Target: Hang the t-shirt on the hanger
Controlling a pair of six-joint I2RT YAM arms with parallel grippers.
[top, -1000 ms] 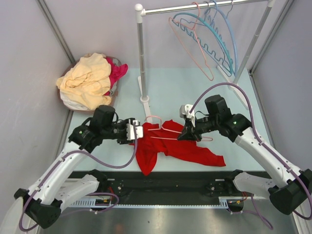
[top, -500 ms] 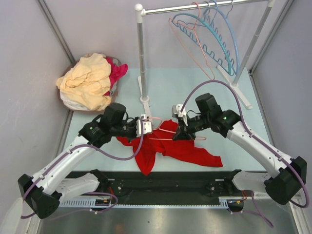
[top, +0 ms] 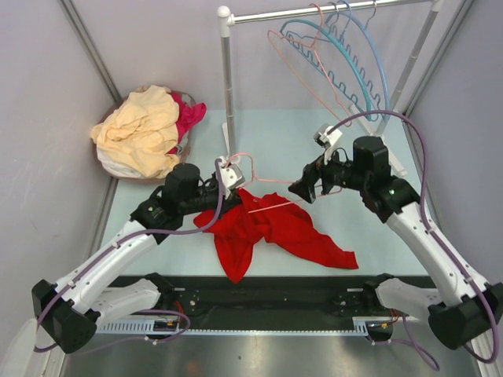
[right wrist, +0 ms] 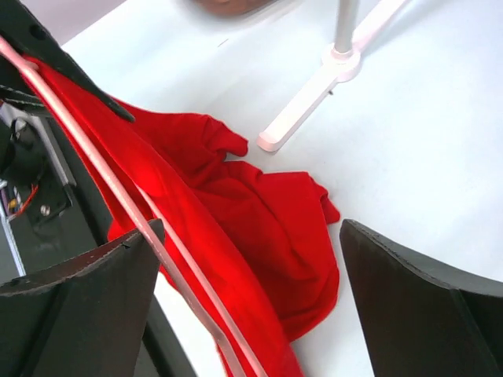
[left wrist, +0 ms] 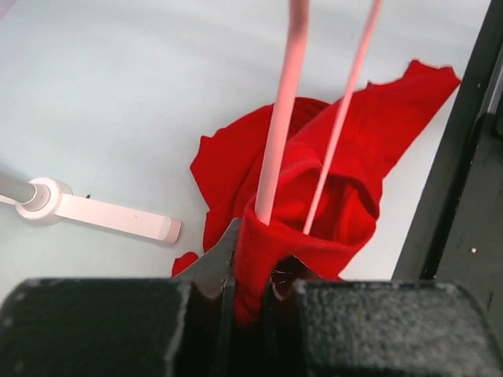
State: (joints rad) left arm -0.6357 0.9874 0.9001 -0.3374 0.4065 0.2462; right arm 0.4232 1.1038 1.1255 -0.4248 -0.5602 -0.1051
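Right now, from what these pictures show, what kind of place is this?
Probably a robot test cell for laundry work: grey panel walls around a pale table, a clothes rail with hangers, a heap of clothes, and two robot arms.

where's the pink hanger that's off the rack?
Top view, centre: the hanger runs into the t-shirt, between the left gripper and the open right gripper, near the rack pole.

1. One garment rack [top: 227,86].
2. One red t-shirt [top: 275,228].
3. Two salmon-pink hangers: one hanger [left wrist: 284,110] threaded into the t-shirt, the other [top: 302,77] on the garment rack.
4. At least two blue hangers [top: 376,67], exact count unclear.
5. One pale yellow garment [top: 141,126].
6. One magenta garment [top: 189,116].
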